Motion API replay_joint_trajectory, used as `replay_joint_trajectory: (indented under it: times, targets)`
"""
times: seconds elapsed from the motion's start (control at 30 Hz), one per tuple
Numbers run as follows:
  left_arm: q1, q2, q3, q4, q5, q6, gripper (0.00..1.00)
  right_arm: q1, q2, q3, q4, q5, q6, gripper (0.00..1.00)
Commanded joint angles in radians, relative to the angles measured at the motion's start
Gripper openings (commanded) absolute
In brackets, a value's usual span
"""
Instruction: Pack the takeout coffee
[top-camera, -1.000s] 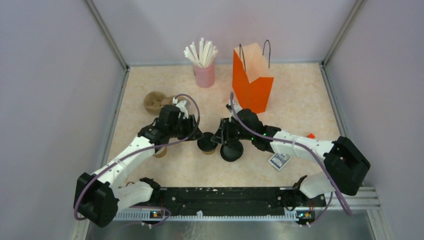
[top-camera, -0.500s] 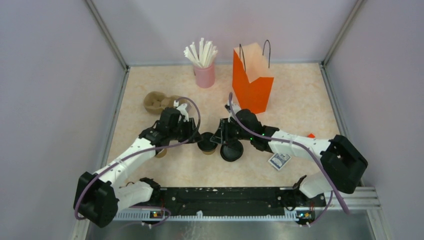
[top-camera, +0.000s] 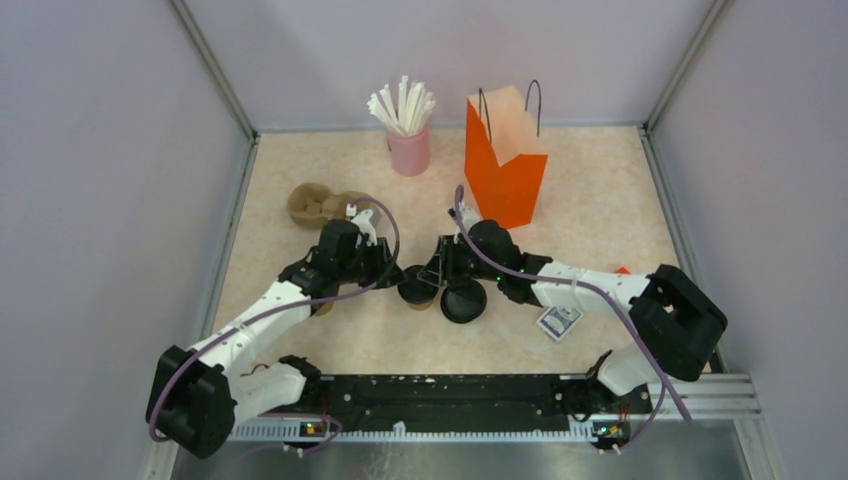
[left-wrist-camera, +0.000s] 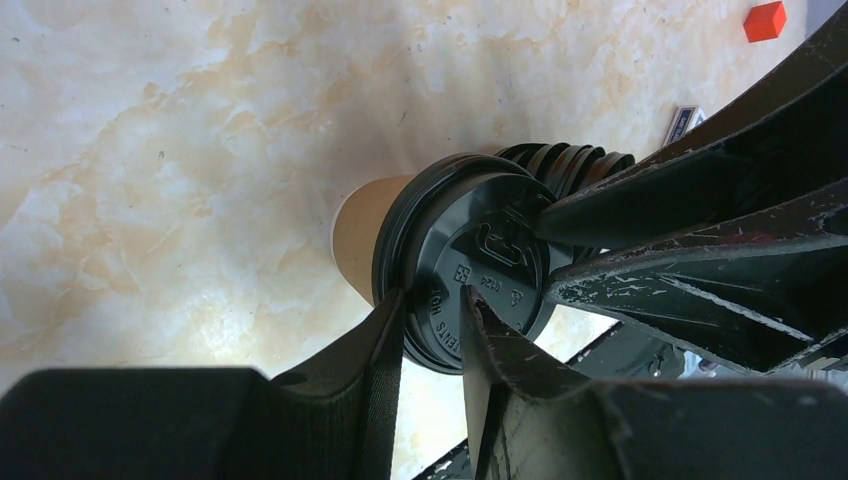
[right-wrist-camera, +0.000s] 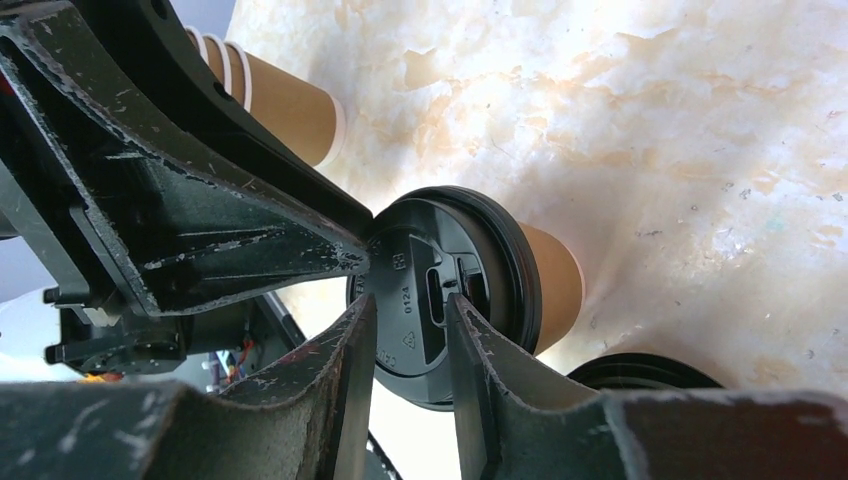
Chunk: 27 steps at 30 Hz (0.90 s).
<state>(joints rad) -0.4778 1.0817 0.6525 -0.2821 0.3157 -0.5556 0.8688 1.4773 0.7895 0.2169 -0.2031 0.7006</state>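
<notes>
The takeout coffee (top-camera: 416, 290), a brown paper cup with a black sip lid, stands upright mid-table between both grippers. My left gripper (top-camera: 396, 278) reaches it from the left. In the left wrist view (left-wrist-camera: 432, 298) its jaws stand narrow with the lid's rim pinched between them, and the brown cup wall (left-wrist-camera: 360, 235) shows beyond. My right gripper (top-camera: 436, 278) comes from the right. In the right wrist view (right-wrist-camera: 410, 300) its jaws stand slightly apart, with both tips resting on top of the lid above the cup (right-wrist-camera: 555, 285). The orange bag (top-camera: 505, 160) stands open at the back.
A stack of loose black lids (top-camera: 464, 302) lies just right of the coffee. Lidless brown cups (right-wrist-camera: 280, 105) lie under my left arm, with a cup carrier tray (top-camera: 313, 205) at the back left. A pink cup of straws (top-camera: 408, 140), a card (top-camera: 558, 320) and a red cube (top-camera: 622, 271) are also there.
Both wrists have crept slightly closer over the coffee. The cup has stayed where it was.
</notes>
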Motion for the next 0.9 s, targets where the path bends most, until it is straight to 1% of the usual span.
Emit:
replay_joint_trajectory:
  times: [0.0, 0.1, 0.2, 0.27, 0.33, 0.4, 0.47, 0.53, 0.67, 0.87]
  targets:
    - [-0.002, -0.01, -0.049, -0.006, -0.004, -0.013, 0.33, 0.01, 0.021, -0.037, -0.064, 0.045, -0.016, 0.32]
    - [-0.002, -0.03, -0.055, -0.006, -0.004, -0.024, 0.33, 0.01, 0.022, -0.042, -0.046, 0.044, -0.023, 0.32]
    - [-0.002, -0.059, -0.046, 0.019, 0.003, -0.027, 0.38, 0.01, 0.033, -0.031, 0.036, 0.027, -0.084, 0.32]
    - [-0.002, -0.06, -0.022, 0.035, 0.0, -0.03, 0.42, 0.005, 0.059, 0.038, 0.006, 0.011, -0.137, 0.33]
    - [-0.002, -0.044, 0.035, 0.005, 0.008, -0.027, 0.47, 0.004, 0.071, 0.127, -0.062, -0.038, -0.179, 0.36]
    - [-0.002, -0.033, 0.092, -0.032, 0.014, -0.02, 0.52, 0.005, 0.051, 0.155, -0.05, -0.064, -0.181, 0.36]
    - [-0.002, -0.036, 0.133, -0.049, 0.024, -0.019, 0.53, 0.003, 0.034, 0.167, -0.031, -0.075, -0.185, 0.37]
    - [-0.002, -0.049, 0.158, -0.056, 0.019, -0.024, 0.53, 0.004, 0.033, 0.191, -0.05, -0.076, -0.196, 0.37]
    - [-0.002, -0.075, 0.183, -0.096, -0.032, -0.027, 0.53, 0.004, 0.03, 0.225, -0.082, -0.088, -0.197, 0.36]
    - [0.0, -0.177, 0.253, -0.2, -0.187, -0.027, 0.55, 0.012, 0.055, 0.226, -0.071, -0.135, -0.195, 0.27]
